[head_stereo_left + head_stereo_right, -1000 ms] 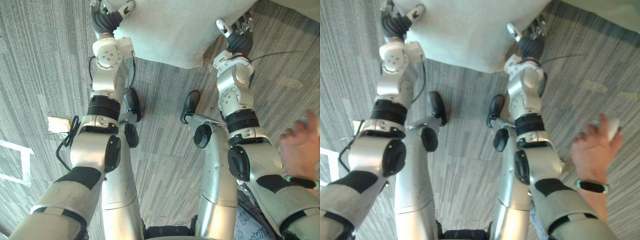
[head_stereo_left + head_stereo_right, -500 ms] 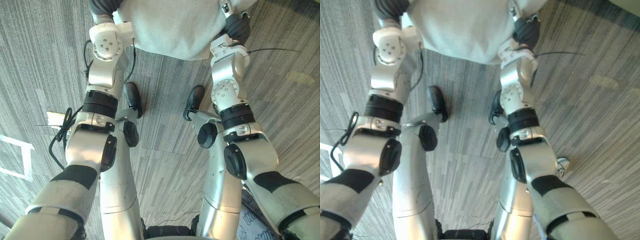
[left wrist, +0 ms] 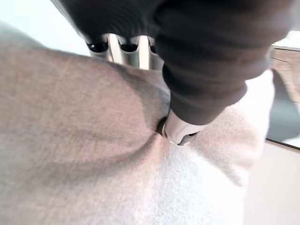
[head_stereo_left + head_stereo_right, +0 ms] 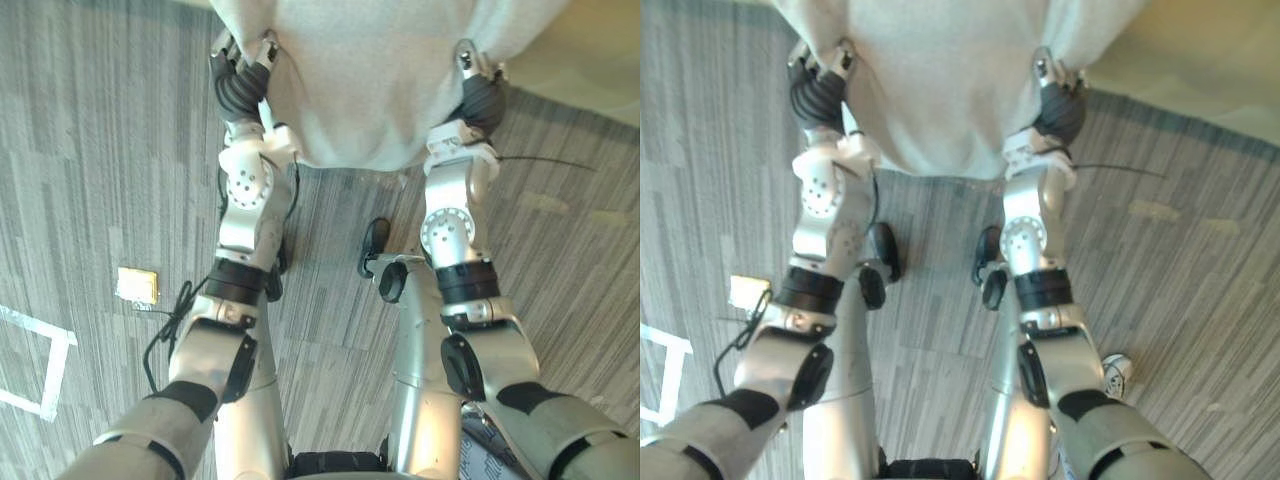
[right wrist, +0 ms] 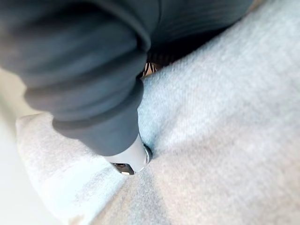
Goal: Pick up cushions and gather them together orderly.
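Clearly lifted, the pale grey cushion (image 4: 380,80) hangs above the striped carpet (image 4: 100,150), its lower edge free, its top cut off, with open floor to either side. The left hand (image 4: 243,70) pinches its left edge, thumb (image 3: 180,131) dug into the cloth, fingers (image 3: 115,47) behind. The right hand (image 4: 478,85) pinches the right edge, thumb sunk in the fabric

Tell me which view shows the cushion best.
The right eye view: the pale cushion spans between the left hand and right hand, its lower edge in full sight. The left eye view shows much the same. The wrist views show close patches of its fabric, dented by each hand's thumb.
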